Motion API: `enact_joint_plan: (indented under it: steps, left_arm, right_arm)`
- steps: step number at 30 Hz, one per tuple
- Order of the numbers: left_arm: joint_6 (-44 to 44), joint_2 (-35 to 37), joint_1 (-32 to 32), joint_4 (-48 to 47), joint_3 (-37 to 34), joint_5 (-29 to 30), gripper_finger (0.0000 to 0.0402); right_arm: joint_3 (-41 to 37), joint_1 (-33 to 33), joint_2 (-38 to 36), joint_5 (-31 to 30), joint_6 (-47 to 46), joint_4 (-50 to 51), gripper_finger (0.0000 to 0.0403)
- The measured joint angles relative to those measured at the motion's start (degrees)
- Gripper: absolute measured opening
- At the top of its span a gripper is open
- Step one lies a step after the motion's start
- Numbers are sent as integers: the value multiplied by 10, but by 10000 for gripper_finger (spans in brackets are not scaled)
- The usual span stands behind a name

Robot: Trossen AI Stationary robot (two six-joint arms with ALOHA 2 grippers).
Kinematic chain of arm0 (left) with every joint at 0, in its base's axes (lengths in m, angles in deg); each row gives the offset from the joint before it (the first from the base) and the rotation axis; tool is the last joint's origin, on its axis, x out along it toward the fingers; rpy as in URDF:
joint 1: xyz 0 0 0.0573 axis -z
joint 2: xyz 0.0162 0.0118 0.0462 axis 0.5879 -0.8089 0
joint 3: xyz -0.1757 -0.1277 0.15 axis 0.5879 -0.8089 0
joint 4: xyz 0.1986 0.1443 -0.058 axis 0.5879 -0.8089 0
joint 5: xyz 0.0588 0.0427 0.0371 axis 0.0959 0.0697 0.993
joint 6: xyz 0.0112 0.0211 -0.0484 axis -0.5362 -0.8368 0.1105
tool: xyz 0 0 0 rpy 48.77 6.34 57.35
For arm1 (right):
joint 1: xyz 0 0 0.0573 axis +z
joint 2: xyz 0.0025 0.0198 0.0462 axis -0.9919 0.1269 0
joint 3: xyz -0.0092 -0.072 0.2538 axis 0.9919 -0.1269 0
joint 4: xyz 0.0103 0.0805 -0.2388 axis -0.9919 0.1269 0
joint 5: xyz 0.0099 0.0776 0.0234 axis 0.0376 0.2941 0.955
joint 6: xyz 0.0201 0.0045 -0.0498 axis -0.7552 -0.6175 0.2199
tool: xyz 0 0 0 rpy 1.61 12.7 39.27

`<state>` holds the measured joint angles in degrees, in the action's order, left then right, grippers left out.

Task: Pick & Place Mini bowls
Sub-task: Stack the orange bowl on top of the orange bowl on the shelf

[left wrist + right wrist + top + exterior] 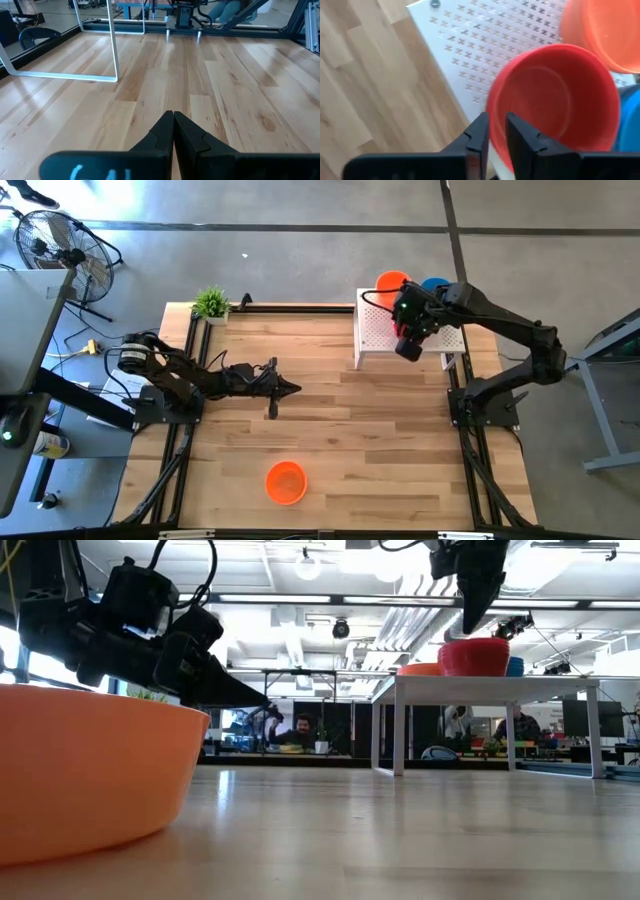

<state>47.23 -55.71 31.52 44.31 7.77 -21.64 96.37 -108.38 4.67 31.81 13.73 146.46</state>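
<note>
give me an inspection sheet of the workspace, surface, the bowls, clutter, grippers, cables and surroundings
Surface: wooden table, mostly bare.
Job's things: orange bowl on the table's near side; red bowl, another orange bowl and a blue bowl on the white stand.
Clutter: potted plant at the far left corner.
Grippers: left gripper shut, empty, over the table; right gripper straddling the red bowl's rim, slightly apart.
Cables: on the floor beside the fan.
Surroundings: people seated behind the table.

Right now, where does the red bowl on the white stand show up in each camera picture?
High view: hidden under the right gripper, over the white stand.
Low view: red bowl on the stand top, upper right.
Left wrist view: not in it.
Right wrist view: centre right, its rim between the fingers.
Shared landmark: the white stand.
</note>
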Motion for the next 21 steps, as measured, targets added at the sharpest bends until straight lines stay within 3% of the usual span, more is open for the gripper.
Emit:
enact_joint_plan:
  steps: [5,10,13,17,21]
  left_arm:
    - [4,0,0,-2,0,0,9]
    - [6,0,0,-29,0,-16,9]
    - [-7,0,1,-32,0,-47,9]
    - [-7,0,0,-35,0,-52,9]
    - [19,0,0,-82,0,-84,9]
  right_arm:
    - [0,2,-3,27,4,-25,9]
    - [-1,36,-26,84,28,-113,8]
    - [-16,71,-51,138,50,-216,2]
    - [-126,122,-112,199,82,-411,4]
    - [-287,176,-172,203,91,-626,1]
